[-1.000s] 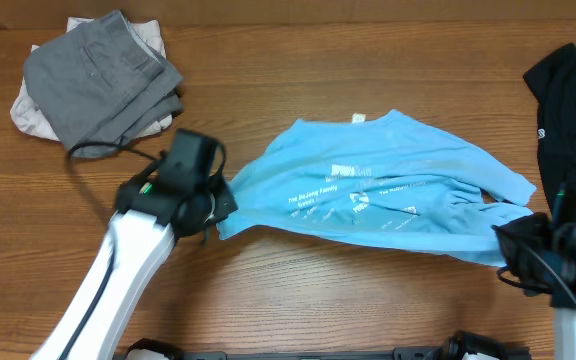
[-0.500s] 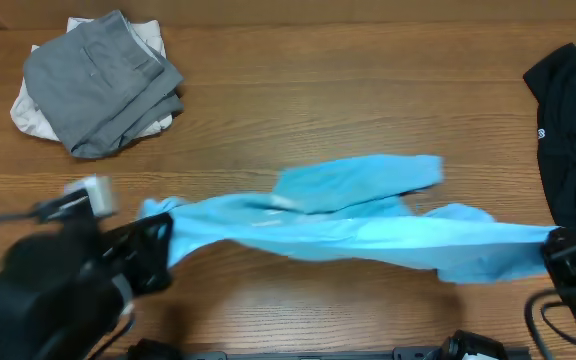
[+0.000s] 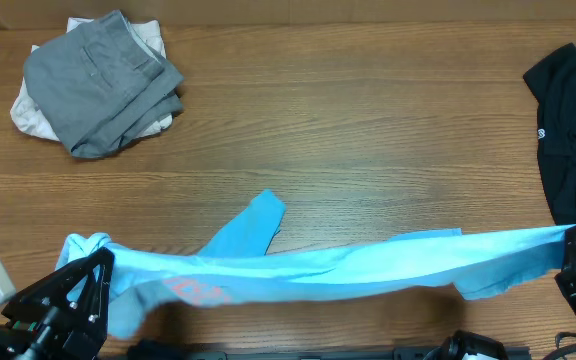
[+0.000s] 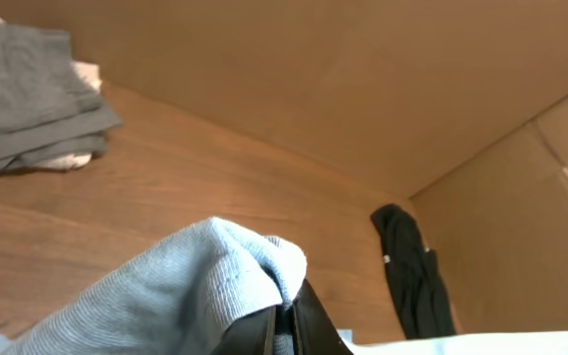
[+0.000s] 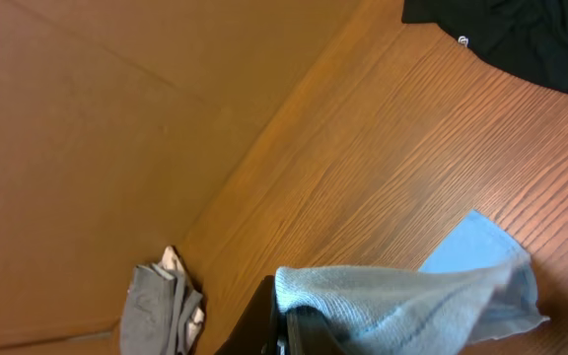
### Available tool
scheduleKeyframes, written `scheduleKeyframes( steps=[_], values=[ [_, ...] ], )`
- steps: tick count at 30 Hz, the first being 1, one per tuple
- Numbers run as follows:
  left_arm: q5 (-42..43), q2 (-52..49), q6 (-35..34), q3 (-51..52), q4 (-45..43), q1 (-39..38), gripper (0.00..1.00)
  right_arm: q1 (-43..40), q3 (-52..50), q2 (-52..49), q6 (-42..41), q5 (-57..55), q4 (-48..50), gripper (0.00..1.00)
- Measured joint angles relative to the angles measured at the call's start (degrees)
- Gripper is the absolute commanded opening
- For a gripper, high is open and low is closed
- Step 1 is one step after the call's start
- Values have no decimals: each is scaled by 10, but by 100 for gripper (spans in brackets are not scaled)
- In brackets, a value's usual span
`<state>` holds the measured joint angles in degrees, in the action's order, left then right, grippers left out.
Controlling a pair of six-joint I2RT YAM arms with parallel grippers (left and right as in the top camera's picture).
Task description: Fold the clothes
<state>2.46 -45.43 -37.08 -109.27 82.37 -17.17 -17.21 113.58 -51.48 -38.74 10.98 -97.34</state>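
Note:
The light blue T-shirt (image 3: 318, 265) hangs stretched in a long band above the table's near edge. My left gripper (image 3: 96, 262) is shut on its left end, and the cloth (image 4: 195, 286) bunches over the closed jaws in the left wrist view. My right gripper (image 3: 574, 238) is shut on the right end, where the fabric (image 5: 402, 296) drapes from the jaws. One sleeve (image 3: 253, 222) trails onto the wood. A folded grey garment (image 3: 98, 80) over an off-white one lies at the far left. A black garment (image 3: 568, 120) lies at the right edge.
The wooden table (image 3: 348, 120) spreads between the grey pile and the black garment. Brown cardboard walls (image 4: 314, 69) stand behind the table.
Both arms have moved up and apart, lifting the blue T-shirt off the table's middle and drawing it out into a long band.

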Motion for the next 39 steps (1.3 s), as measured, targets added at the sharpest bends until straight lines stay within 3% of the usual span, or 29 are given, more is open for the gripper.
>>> scheduleKeyframes(
  steps=[9, 21, 27, 39],
  values=[
    [-37, -75, 7, 0, 19, 0, 4, 0, 0, -25, 0, 4, 2, 4],
    [-69, -347, 90, -7, -25, 0, 4, 0, 0, -146, -1, -73, 104, 4],
    [-71, -468, 117, -82, -25, 0, 4, 0, 0, -204, -5, -125, 129, 4],
    [-73, -486, 122, -216, 47, 0, 4, 0, 0, -217, -5, -131, 118, 4]
  ],
)
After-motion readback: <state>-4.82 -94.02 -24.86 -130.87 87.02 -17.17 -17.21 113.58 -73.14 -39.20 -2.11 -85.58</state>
